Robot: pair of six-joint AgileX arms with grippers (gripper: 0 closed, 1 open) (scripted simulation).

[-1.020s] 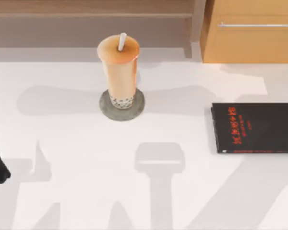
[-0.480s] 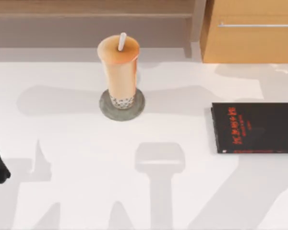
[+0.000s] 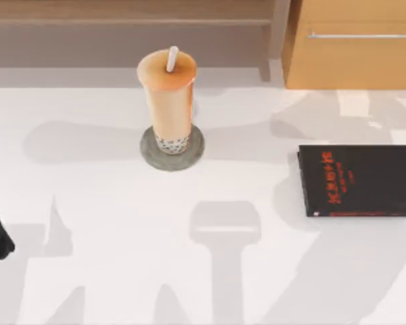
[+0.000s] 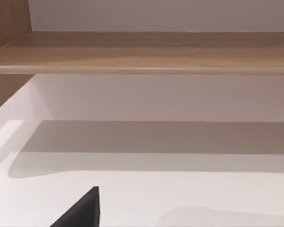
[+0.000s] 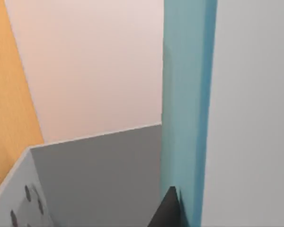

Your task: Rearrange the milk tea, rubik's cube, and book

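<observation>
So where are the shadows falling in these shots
Top view: soft grey arm shadows cross the table, one lying over the black book on the right; the milk tea casts a faint one leftward. Left wrist view: a wide band of shade lies under the wooden shelf.

light: bright, even | shadows: soft grey arm-shaped patches on table point(image 3: 108, 203) around milk tea point(image 3: 168, 101) | glare: none

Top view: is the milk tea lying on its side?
No, the milk tea stands upright on a round grey coaster, straw pointing up.
</observation>
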